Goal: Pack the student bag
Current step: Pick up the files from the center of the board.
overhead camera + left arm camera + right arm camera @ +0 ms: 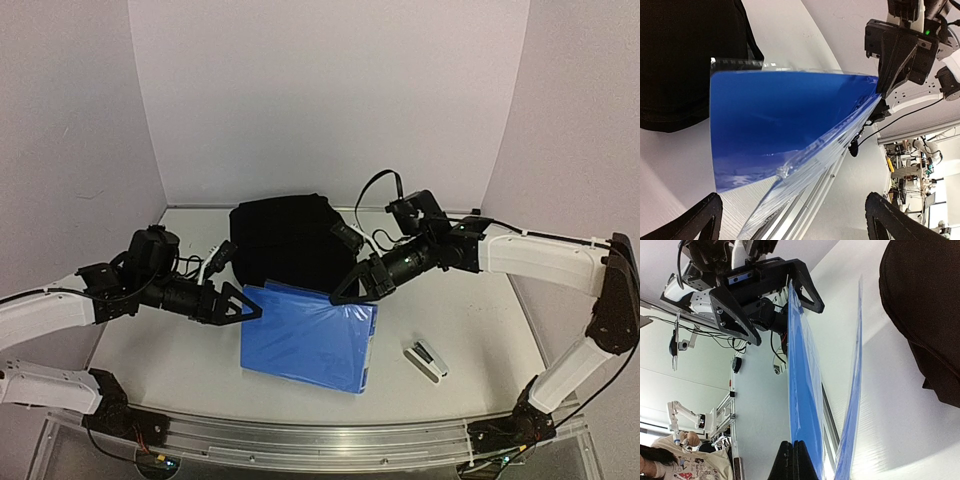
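The student bag (pixel 285 245) is a black backpack lying at the back middle of the table; it also shows in the left wrist view (pixel 680 55) and the right wrist view (pixel 925 305). A blue plastic folder (pixel 310 335) lies in front of it, its far edge raised and its covers spread in a V. My right gripper (pixel 345 292) is shut on the folder's upper cover (pixel 800 390), with its fingertips (pixel 794 450) pressed together. My left gripper (pixel 243 305) is open, its jaws wide apart astride the folder's left corner (pixel 775 130).
A small white and black stapler-like object (pixel 425 358) lies on the table at the right front. The metal rail (pixel 300 440) runs along the near edge. Walls close in the back and both sides.
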`<state>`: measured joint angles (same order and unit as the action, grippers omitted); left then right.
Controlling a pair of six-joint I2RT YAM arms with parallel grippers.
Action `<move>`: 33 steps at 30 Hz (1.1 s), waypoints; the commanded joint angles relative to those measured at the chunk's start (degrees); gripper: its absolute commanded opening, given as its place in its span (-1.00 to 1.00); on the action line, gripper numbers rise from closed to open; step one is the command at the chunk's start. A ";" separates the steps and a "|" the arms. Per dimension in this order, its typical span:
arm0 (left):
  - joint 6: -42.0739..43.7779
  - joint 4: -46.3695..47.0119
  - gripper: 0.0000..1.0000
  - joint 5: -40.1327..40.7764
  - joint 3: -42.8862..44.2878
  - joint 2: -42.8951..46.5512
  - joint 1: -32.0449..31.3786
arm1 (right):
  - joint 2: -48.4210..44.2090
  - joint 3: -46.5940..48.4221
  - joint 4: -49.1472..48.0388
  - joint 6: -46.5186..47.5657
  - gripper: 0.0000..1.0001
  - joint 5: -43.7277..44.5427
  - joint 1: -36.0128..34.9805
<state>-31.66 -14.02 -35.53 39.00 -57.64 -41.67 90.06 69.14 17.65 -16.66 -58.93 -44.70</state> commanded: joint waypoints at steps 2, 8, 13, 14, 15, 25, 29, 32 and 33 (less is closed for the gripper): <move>0.08 6.81 0.98 -7.49 2.32 -3.00 0.27 | -2.84 2.31 -2.81 -1.14 -1.00 -1.68 0.36; -1.61 10.47 0.37 -9.20 1.37 -5.34 0.30 | -3.55 2.14 -4.41 -1.96 -1.00 -2.84 1.07; -2.36 11.74 -0.28 -9.06 1.05 -5.79 0.36 | -3.65 2.06 -5.05 -2.24 -1.00 -2.41 1.63; -2.42 11.82 -0.40 -8.83 0.95 -5.58 0.36 | -3.56 1.88 -5.06 -2.10 -1.00 -1.96 1.94; -2.44 11.91 -0.51 -8.52 0.86 -5.25 0.36 | -3.43 1.56 -5.04 -1.98 -1.00 -1.13 2.30; -4.36 15.11 -1.00 -6.61 0.20 -1.81 0.66 | -2.35 -1.09 -13.56 -8.05 -0.31 9.14 5.92; -6.65 20.37 -1.00 -4.96 -0.83 -0.66 0.75 | -5.38 -2.82 -17.09 -11.27 0.57 15.13 7.69; -7.58 23.31 -1.00 -4.21 -0.96 0.19 0.85 | -8.73 -5.27 -19.38 -12.64 0.92 20.61 8.64; -7.80 24.10 -1.00 -3.93 -0.91 0.50 0.91 | -9.62 -6.36 -20.36 -13.37 0.96 20.88 8.87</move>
<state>-37.55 1.53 -40.68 37.68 -59.77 -41.06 86.06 65.39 4.03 -26.69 -44.96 -36.82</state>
